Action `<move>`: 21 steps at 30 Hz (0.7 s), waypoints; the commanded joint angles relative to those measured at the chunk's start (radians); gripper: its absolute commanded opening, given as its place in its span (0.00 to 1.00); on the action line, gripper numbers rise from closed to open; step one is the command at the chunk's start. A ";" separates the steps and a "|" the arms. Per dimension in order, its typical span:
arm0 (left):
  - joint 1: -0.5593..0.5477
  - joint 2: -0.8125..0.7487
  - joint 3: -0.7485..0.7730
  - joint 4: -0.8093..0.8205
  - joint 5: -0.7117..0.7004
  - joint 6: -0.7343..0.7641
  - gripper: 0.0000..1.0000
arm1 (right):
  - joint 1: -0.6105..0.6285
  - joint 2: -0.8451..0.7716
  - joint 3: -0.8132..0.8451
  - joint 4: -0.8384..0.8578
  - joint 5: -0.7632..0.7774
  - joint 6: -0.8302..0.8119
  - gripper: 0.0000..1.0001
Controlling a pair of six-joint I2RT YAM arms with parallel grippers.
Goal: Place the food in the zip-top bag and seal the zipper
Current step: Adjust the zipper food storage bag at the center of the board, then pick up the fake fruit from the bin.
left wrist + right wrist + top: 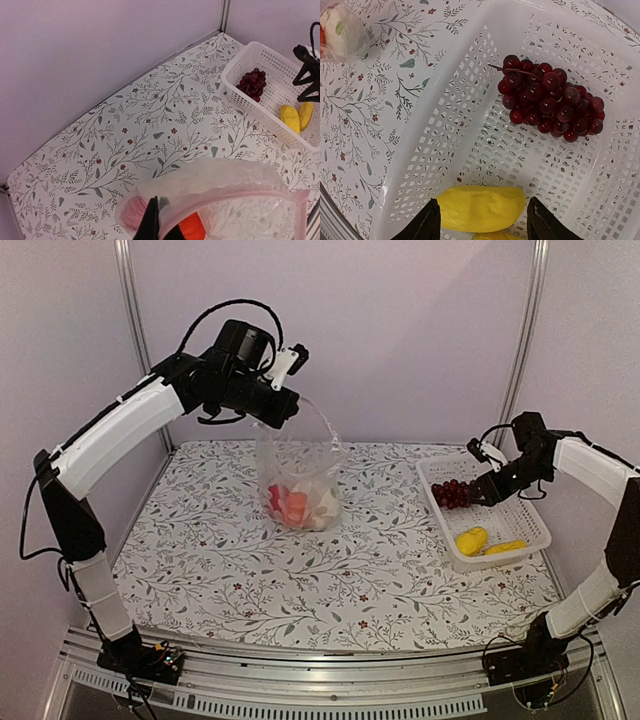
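Note:
My left gripper is shut on the rim of the zip-top bag and holds it up above the table, its mouth open. The pink zipper runs along that mouth edge. Inside lie a red pepper, an orange piece and a white cauliflower. My right gripper is open over the basket, a finger on either side of the yellow lemon-like piece. The grape bunch and the banana lie beside it.
The white mesh basket stands at the table's right edge. The floral tablecloth covers the table. Plain walls and metal posts close the back and sides.

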 commanded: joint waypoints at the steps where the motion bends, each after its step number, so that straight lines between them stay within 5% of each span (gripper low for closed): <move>1: 0.014 -0.102 -0.139 0.113 0.014 -0.052 0.00 | 0.002 0.002 -0.059 0.039 0.091 -0.012 0.58; 6: 0.013 -0.136 -0.292 0.118 0.006 -0.072 0.00 | 0.002 0.040 -0.064 0.048 0.066 0.004 0.60; 21: 0.013 -0.161 -0.373 0.150 0.035 -0.081 0.03 | -0.026 0.038 -0.169 0.011 0.149 0.049 0.64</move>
